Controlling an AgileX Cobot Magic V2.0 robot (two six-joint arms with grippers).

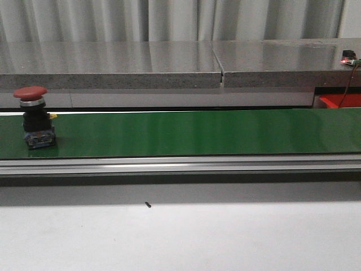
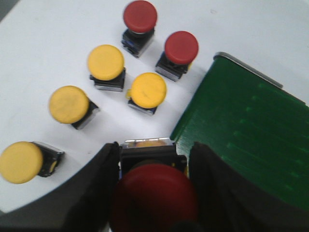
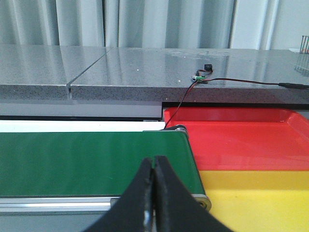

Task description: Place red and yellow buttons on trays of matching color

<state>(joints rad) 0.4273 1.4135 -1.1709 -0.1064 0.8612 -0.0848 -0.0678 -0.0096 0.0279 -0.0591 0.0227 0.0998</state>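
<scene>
One red button (image 1: 32,117) stands upright on the green belt (image 1: 197,132) at its far left end in the front view, its mushroom cap on top and a black base touching the belt. The left wrist view counts more: four yellow buttons (image 2: 105,63) and two red buttons (image 2: 181,48) stand loose on the white bench (image 2: 43,43) beside the belt's end (image 2: 251,130), each apart from its neighbours, and a third red button (image 2: 153,195) sits between the fingers of the left pincer (image 2: 154,164), which is clamped on its body just beside the belt's edge. The right pincer (image 3: 153,193) has its two dark fingers pressed together with nothing between them, hanging over the other end of the belt. Next to that end lie one red tray (image 3: 241,137) and one yellow tray (image 3: 260,203), touching along one edge, the red one farther from the pincer. Behind the belt runs a grey speckled stone ledge (image 1: 169,65) with a seam in it, a small wired part (image 3: 200,77) lying on it, and pale pleated curtains (image 1: 169,20) close off the back.
</scene>
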